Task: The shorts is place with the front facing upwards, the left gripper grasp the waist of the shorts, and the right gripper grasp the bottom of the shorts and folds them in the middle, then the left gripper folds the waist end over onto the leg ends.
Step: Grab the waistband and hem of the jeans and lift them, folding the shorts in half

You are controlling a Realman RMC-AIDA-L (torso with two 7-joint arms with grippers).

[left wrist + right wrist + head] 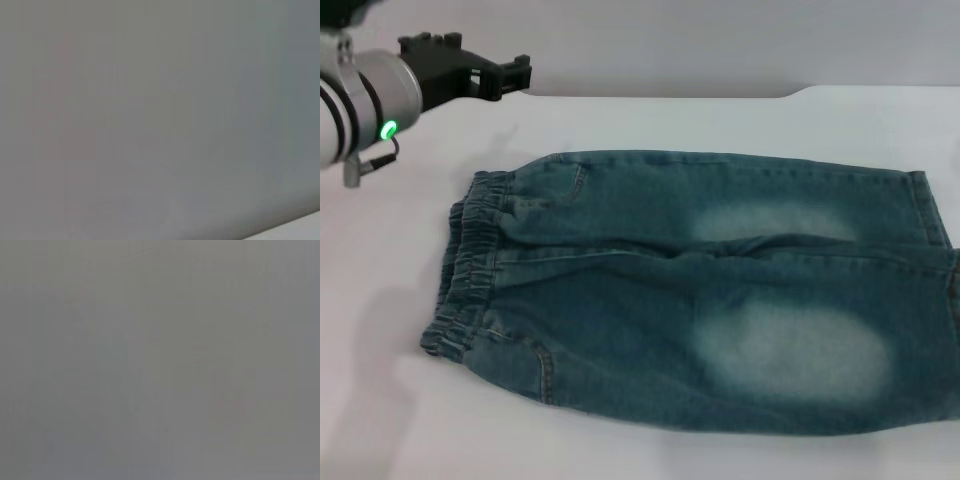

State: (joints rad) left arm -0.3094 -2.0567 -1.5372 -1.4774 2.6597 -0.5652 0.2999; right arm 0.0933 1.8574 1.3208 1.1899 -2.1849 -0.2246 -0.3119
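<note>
Lying flat across the middle of the white table (620,110): the shorts (700,300), front up, unfolded, long axis running side to side along the table. Pointing toward the table's left edge: the waist of the shorts (470,265), a ruffled, gathered elastic band with stitched rows, narrower than the other end. Reaching toward the table's right edge and partly running out of the head view: the bottom of the shorts (925,215), with two pale faded patches showing on the teal-blue denim short of the hems. Hovering above the table's far left corner, well apart from the fabric: the left gripper (510,72), black claw aimed across the table toward the right, waistband lying nearer the table's front edge and slightly to the left of it. Finger opening: cannot tell from this angle; holding nothing by appearance. Not appearing in any view: the right gripper. Showing only blank grey surface in both wrist views, plus a pale strip at one corner of the left one. Judging from this layout: left arm nearer the waist end, a descent toward the front-left being needed before any grasp; folding not yet started.
</note>
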